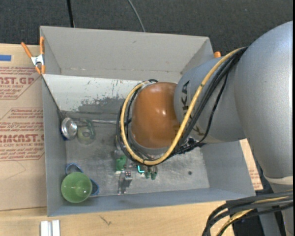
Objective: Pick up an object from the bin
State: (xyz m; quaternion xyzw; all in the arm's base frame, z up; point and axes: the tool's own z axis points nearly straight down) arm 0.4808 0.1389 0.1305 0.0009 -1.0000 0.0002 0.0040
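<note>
Down by the bin's (137, 201) front wall the tool (124, 180) is set low; its spread cannot be told. Approach is judged in hand. The green ball (76, 188), nearest in the front-left corner, would be reached by a leftward shift.

- Green ball (76, 188): round and glossy, in the near-left corner of the bin (123, 50), touching a small blue piece (72, 168).
- Silver ladle (68, 128): its bowl by the left wall.
- Clear cup (86, 132): just beside the ladle.
</note>
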